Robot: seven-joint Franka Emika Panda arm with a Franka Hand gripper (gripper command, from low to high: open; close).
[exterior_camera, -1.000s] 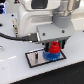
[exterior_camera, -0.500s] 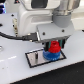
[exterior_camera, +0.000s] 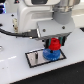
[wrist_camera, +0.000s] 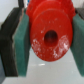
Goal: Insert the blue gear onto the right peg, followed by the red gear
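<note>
The blue gear lies flat on the grey base plate, at the plate's end toward the exterior view's right. The red gear hangs just above it, between my gripper's fingers. My gripper is shut on the red gear. In the wrist view the red gear fills the middle, its centre hole showing dark, clamped between the green pads. The right peg's tip shows at the blue gear's centre. A sliver of the blue gear shows at the top edge of the wrist view.
The base plate lies on a white table. A black cable runs from the exterior view's left to the arm. The arm's white body fills the upper part of the exterior view.
The gripper with the red gear has gone up slightly from the blue gear. The blue gear and the plate have not moved.
</note>
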